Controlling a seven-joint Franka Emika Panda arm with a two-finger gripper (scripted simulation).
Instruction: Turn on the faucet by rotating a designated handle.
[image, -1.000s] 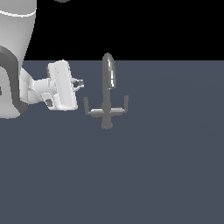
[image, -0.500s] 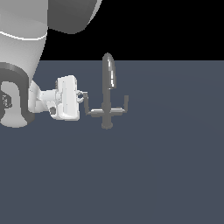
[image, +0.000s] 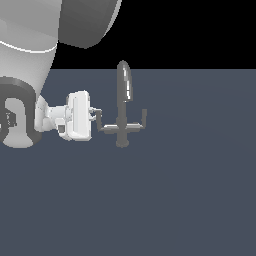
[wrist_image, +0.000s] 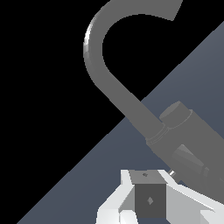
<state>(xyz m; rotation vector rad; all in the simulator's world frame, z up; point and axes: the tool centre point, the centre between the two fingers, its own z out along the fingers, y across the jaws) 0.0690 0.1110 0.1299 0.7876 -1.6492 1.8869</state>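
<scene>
The faucet (image: 122, 112) stands on the flat blue-grey desk (image: 165, 200), a little toward the exterior view's left of centre and well in front of the desk's far edge; its tall arched spout rises from a round base, and a horizontal crossbar low on the stem ends in two short upturned arms. The handle (image: 100, 120) is the arm on the exterior view's left; its stubby tip points upward. The white pincer (image: 95, 114) reaches in sideways from the exterior view's left, carried by the bulky white and grey arm (image: 30, 75); its small dark fingertips (image: 93, 110) lie right at the handle's upturned tip, touching it or just short of it; which of the two cannot be told. Whether the fingers are apart or together cannot be told either. In the wrist view the curved spout (wrist_image: 103, 65) fills the frame very close, and a dark block (wrist_image: 149, 200) sits between two white finger bodies (wrist_image: 114, 202).
</scene>
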